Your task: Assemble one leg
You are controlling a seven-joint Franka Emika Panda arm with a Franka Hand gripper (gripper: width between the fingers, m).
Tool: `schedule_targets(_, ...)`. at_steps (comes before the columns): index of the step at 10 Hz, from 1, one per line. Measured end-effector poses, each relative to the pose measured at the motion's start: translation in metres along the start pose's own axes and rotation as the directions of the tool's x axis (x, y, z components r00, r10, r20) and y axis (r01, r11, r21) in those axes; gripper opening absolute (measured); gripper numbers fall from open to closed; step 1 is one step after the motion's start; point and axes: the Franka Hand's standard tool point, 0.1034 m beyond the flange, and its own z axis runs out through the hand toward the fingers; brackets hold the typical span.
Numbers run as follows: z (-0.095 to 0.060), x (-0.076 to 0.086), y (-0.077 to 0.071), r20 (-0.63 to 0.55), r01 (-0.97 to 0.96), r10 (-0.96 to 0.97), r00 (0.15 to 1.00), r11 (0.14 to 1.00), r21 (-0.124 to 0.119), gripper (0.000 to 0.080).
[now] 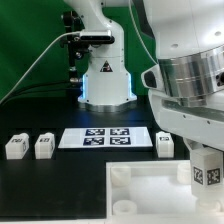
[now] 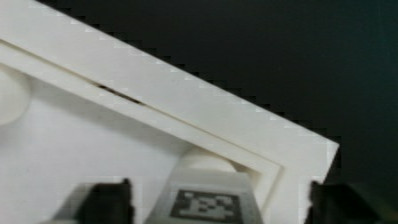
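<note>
My gripper (image 1: pixel 204 160) hangs over the right part of the large white tray (image 1: pixel 140 195). In the wrist view the gripper (image 2: pixel 217 198) is open. Its dark fingers (image 2: pixel 103 204) stand on either side of a small white leg (image 2: pixel 210 202) with a black-and-white tag, with a gap on each side. That leg (image 1: pixel 205 173) stands upright at the tray's corner (image 2: pixel 267 150), by a round socket. Three more legs lie on the black table: two at the exterior view's left (image 1: pixel 15 146) (image 1: pixel 43 146) and one right of the marker board (image 1: pixel 165 143).
The marker board (image 1: pixel 105 137) lies flat on the table behind the tray. The robot's white base (image 1: pixel 105 80) stands at the back, with a black cable running off to the exterior view's left. The arm's thick body (image 1: pixel 190 70) fills the upper right.
</note>
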Motion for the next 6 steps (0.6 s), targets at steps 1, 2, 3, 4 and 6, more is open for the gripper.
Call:
schedule_targets(1, 0.0000, -0.0001, 0.0000, 0.000, 0.002, -0.002, 1.000, 1.000, 0.000, 0.0616)
schedule_targets(2, -0.0007, -0.0015, 0.0020, -0.002, 0.073, -0.073, 0.997, 0.997, -0.005, 0.0644)
schedule_targets(3, -0.0037, -0.0052, 0.0068, -0.002, 0.174, -0.174, 0.985, 0.985, -0.011, 0.0644)
schedule_targets(4, -0.0079, -0.0040, 0.0078, -0.007, 0.278, -0.278, 0.961, 0.960, -0.013, 0.0648)
schedule_targets(6, -0.0084, -0.0053, 0.0064, -0.015, 0.555, -0.556, 0.831, 0.831, -0.035, 0.0649)
